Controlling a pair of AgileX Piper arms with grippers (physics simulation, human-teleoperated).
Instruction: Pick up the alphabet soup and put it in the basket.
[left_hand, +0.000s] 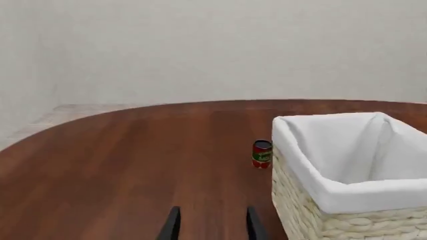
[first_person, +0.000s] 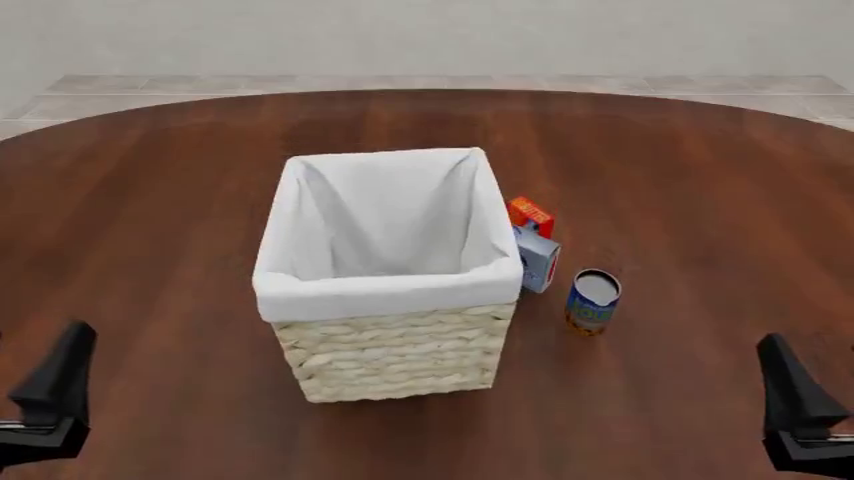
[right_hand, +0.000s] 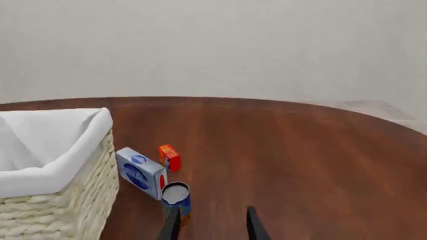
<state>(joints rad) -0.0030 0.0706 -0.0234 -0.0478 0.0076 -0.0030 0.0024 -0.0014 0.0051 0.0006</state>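
On the table (first_person: 694, 180), carton (first_person: 538, 262) separates soup (first_person: 593, 300) from basket (first_person: 387, 283); both arms' fingers (right_hand: 251, 224) released.

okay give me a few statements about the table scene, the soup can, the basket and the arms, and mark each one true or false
1. The alphabet soup stands upright on the table, outside the basket. True.
2. The basket already holds the can. False: only its white liner shows inside.
3. The right tool is shut on the can. False: it is open and holds nothing.
4. A white-and-blue carton sits between the can and the basket. True.
5. The left tool is open. True.
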